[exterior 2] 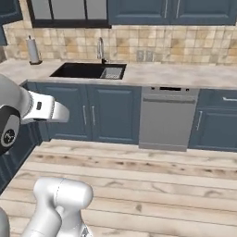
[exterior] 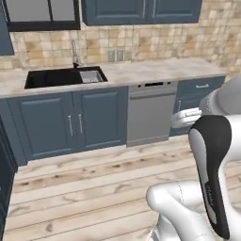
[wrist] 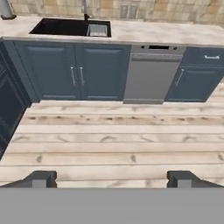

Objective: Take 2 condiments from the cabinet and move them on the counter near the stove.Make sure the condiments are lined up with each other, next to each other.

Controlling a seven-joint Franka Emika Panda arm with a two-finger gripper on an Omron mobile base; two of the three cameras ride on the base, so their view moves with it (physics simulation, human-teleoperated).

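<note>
Pale plank floor (exterior: 84, 188), tan tiled wall (exterior: 155, 42), black sink (exterior: 61, 76), grey dishwasher (exterior: 148, 113).

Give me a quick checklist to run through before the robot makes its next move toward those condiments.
1. Tool open and empty: ok, fingertips stand wide apart with only floor between them.
2. Condiments located: not ok, no bottles in sight.
3. Wall cabinet open: not ok, the doors in sight are shut.
4. Stove located: not ok, only the sink and dishwasher stretch is ahead.
5. Counter within reach: cannot tell, a span of wood floor lies between.
</note>
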